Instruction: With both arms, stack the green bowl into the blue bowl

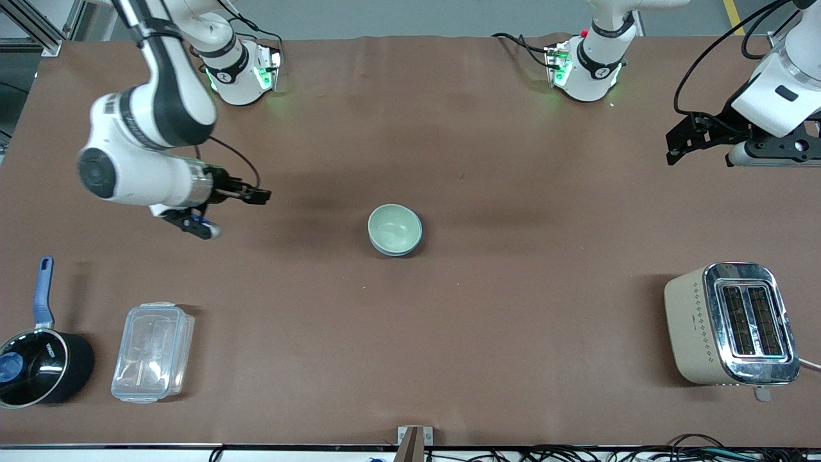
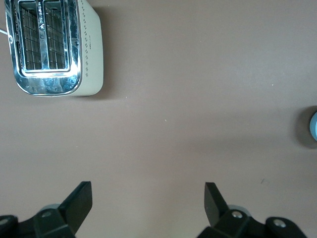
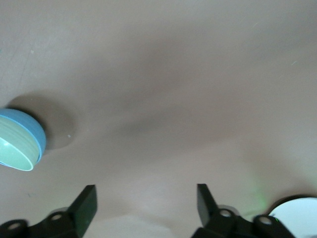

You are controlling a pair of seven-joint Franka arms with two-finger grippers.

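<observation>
I see the green bowl (image 1: 394, 228) already seated in the blue bowl (image 1: 396, 249) at mid-table, well clear of both grippers. My right gripper (image 3: 143, 203) hangs empty, fingers spread, over bare table toward its own end. My left gripper (image 2: 148, 201), also spread and empty, is over bare table, the toaster (image 1: 728, 324) ahead of it. I judge only retreat remains: lift straight, avoid nudging the stack. Count: two bowls, one toaster, one saucepan (image 1: 38, 366), one clear box (image 1: 152, 351).
</observation>
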